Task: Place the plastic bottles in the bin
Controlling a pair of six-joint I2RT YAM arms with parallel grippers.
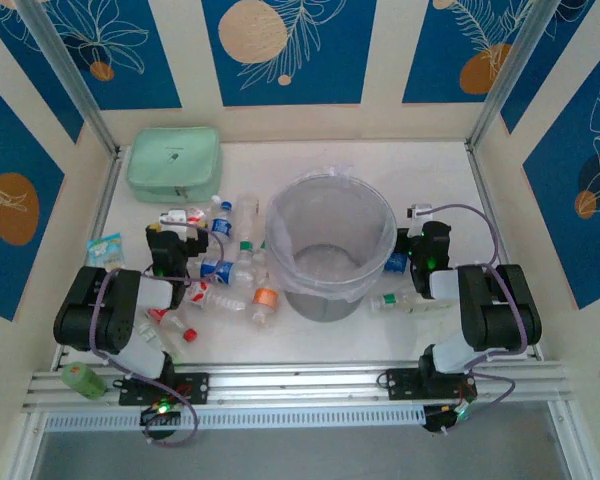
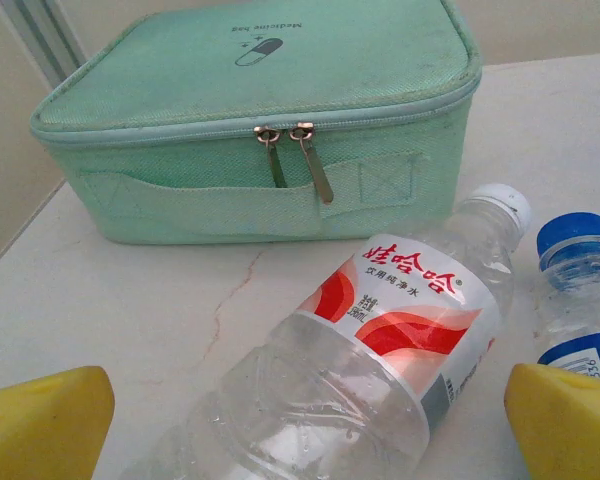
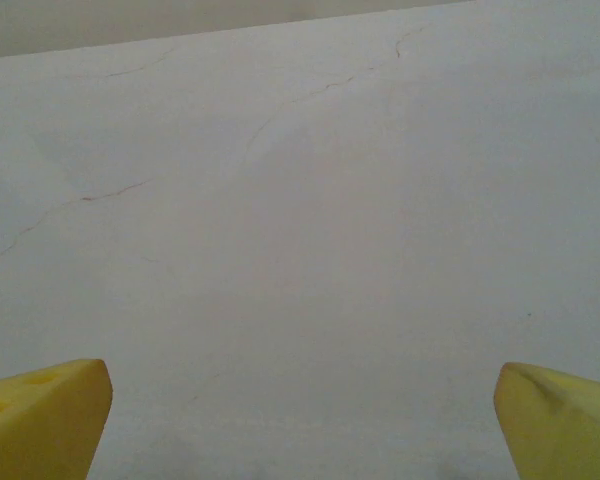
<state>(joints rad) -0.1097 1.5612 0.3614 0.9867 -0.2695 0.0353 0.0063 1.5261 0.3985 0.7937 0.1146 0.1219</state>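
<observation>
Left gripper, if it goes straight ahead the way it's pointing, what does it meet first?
Probably the red-labelled bottle lying just ahead of the open left gripper; the green pouch sits farther back, behind it.

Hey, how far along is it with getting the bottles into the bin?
Done: nothing clearly; what's in the bin is hard to tell. In hand: nothing; the left tool is open over a red-label bottle, the right tool open over bare table. Left: the pile left of the bin and two bottles on its right.
</observation>
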